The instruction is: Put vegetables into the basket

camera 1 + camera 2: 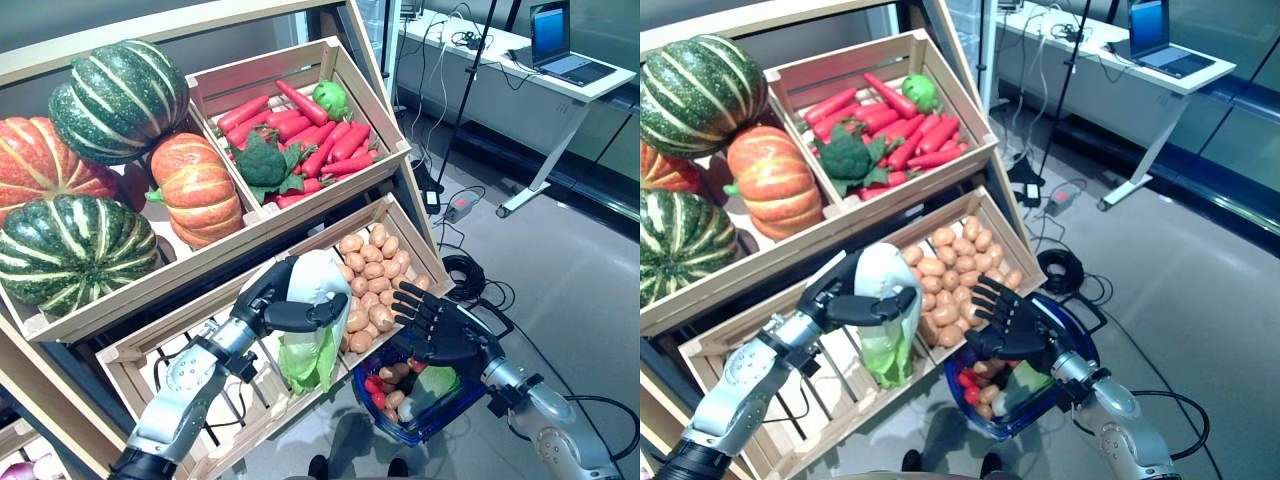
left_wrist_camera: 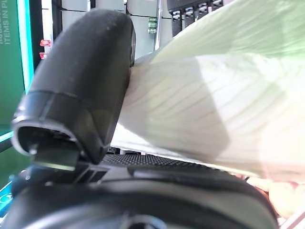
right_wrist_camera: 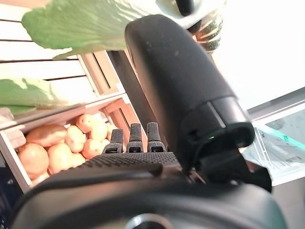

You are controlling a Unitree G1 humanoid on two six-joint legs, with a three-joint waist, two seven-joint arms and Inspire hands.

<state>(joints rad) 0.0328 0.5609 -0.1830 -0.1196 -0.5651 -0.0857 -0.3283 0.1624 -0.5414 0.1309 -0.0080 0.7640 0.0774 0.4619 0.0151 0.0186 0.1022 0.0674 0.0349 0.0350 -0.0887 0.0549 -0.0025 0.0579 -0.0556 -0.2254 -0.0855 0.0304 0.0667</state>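
1. Our left hand (image 1: 275, 300) holds a napa cabbage (image 1: 312, 318). The fingers and thumb curl round its white top end, and the green leafy end hangs down.
2. We hold the cabbage over the front edge of the lower crate (image 1: 395, 222), just beside the potatoes (image 1: 368, 262) in that crate's right half.
3. The blue basket (image 1: 452, 412) sits lower down, to the right of the cabbage and past the crate's front right corner. It already has small red and brown vegetables and something green inside.
4. Our right hand (image 1: 1008, 318) is over the basket, beside the potatoes. Its fingers are straight and spread, and it holds nothing that we can see. We cannot tell how the basket is held up.
5. We think the cabbage is light for how big it is. The white stalk end is firm, so that is a good place to grip. The green leaves are soft and floppy. They can tear or bend if we squeeze them.
6. We think the next job is to move the cabbage right to our right hand and pass it over. It is long, so it may stick out or tip over the basket's rim.
7. The pumpkins (image 1: 195, 187), carrots (image 1: 322, 132) and broccoli (image 1: 261, 160) stay on the upper shelf, well apart from us.
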